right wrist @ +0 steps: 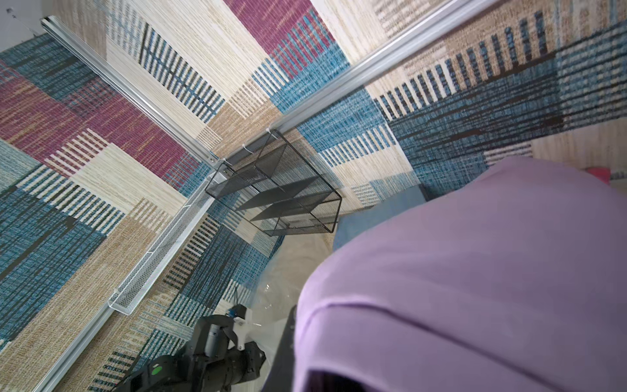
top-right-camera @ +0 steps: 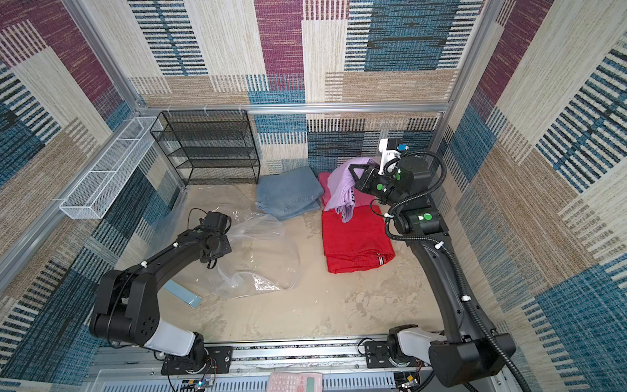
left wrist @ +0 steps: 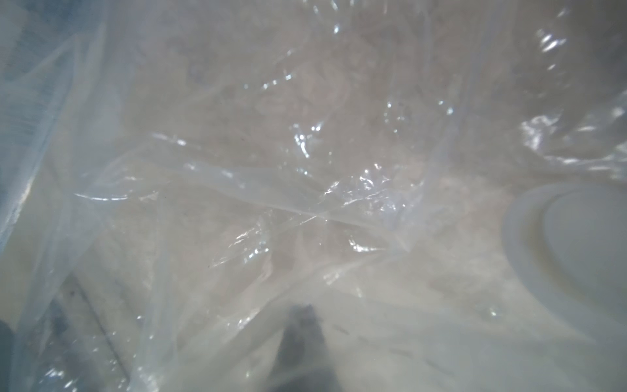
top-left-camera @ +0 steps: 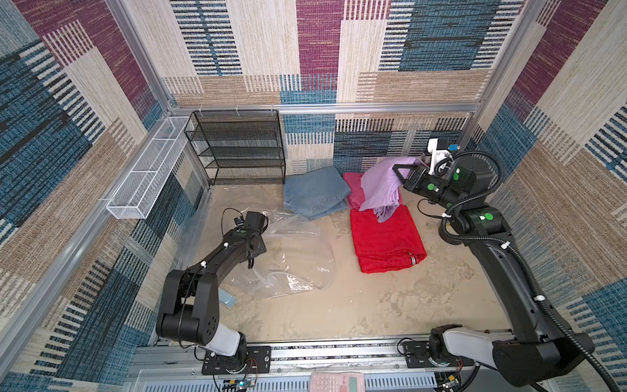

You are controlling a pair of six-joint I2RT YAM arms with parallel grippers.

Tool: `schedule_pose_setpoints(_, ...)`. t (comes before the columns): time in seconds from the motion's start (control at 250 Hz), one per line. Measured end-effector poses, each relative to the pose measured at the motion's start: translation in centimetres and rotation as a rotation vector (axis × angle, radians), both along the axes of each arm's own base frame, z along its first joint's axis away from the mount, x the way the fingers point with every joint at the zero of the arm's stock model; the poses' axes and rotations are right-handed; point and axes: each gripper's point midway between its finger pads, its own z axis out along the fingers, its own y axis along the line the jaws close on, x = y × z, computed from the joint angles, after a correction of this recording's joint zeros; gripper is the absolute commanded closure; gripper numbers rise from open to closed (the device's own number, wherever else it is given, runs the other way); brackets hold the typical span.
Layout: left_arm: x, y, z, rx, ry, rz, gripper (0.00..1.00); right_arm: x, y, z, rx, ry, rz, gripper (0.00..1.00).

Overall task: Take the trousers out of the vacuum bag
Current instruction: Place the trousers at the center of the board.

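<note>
left pincer (top-left-camera: 251,262) closed, pointing down; right pincer (top-left-camera: 398,171) clamped, raised

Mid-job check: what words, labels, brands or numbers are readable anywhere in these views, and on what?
No text can be read in any view.
Pink calculator: keys and display too small to read.
White valve cap of the vacuum bag: blurred, no lettering can be made out.
Green stickers: plain dots, no writing.
</note>
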Motion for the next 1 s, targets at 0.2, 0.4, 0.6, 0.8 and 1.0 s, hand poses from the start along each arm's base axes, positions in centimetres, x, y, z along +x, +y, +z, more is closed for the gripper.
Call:
schedule_pose_setpoints(0.2, -0.7, 4.2, 7.1, -0.053, -0.208, 0.105, 1.0, 1.3, 2.0, -8.0, -0.002, 0.191, 0.08, 1.0)
schedule_pose_setpoints(0.4, -2.6, 7.1, 9.4, -0.065, -0.279, 0.184, 1.0, -0.4, 8.4, -10.3, -0.003, 0.222, 0.264, 1.0)
schedule_pose_setpoints(0.6, -3.4, 7.3, 9.5, -0.096, -0.284, 0.191, 1.0, -2.0, 14.2, -13.1, 0.018, 0.278, 0.417, 1.0)
schedule_pose_setpoints(0.8, -3.4, 7.1, 9.5, -0.117, -0.285, 0.186, 1.0, -3.6, 17.5, -16.0, 0.042, 0.3, 0.523, 1.0)
schedule_pose_setpoints(1.0, -3.5, 7.0, 9.3, -0.135, -0.286, 0.181, 1.0, -7.7, 16.9, -25.1, 0.054, 0.459, 0.563, 1.0)
